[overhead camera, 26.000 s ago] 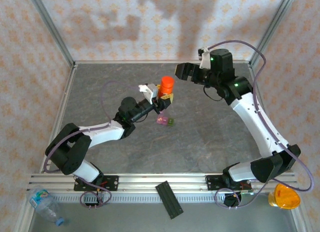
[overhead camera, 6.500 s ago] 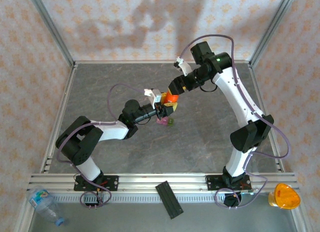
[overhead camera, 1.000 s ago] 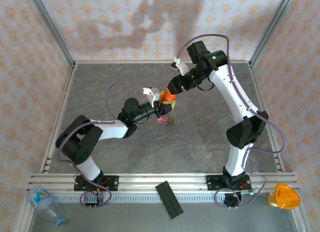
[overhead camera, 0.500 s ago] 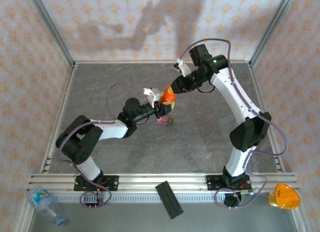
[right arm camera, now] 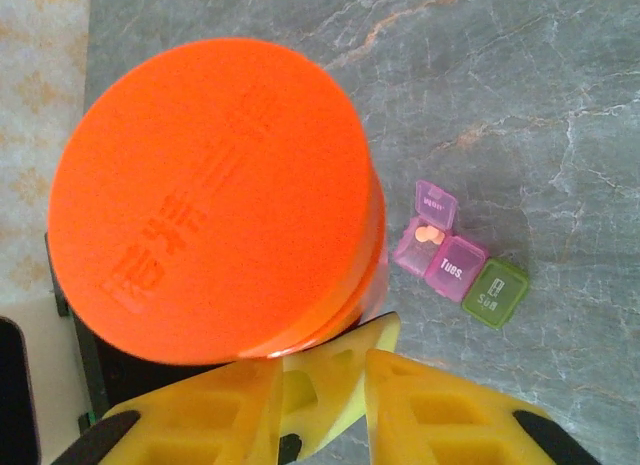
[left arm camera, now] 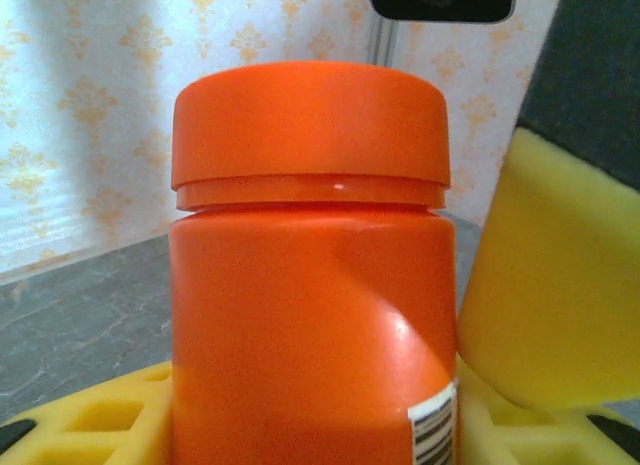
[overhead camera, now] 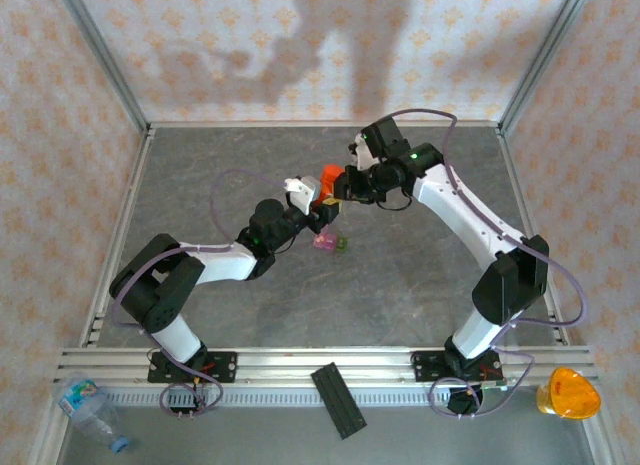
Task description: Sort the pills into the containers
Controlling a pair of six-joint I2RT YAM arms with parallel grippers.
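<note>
Right wrist: containers (right arm camera: 456, 267) flat on the table, right of the bottle cap. Short diagonal row of three joined cubes, two translucent pink, one dark green at the lower-right end. "Tues." printed on the middle pink lid, "Sun" on the green. End pink cube open, lid flipped up, a few orange pills (right arm camera: 428, 235) inside. Top external: same cluster mid-table, just on the near side of both grippers. Left gripper (overhead camera: 326, 203) clamped on the orange bottle (overhead camera: 329, 179), cap on, yellow pads (left arm camera: 545, 305) against its side. Right gripper (right arm camera: 325, 373) partly open right beside the cap; can't tell whether pinching anything. Grey marbled tabletop (overhead camera: 400, 285), aluminium frame posts at the corners, pale patterned wallpaper (overhead camera: 200, 45) all round. Clear plastic bottle (overhead camera: 90, 405) past the near rail, bottom left.
</note>
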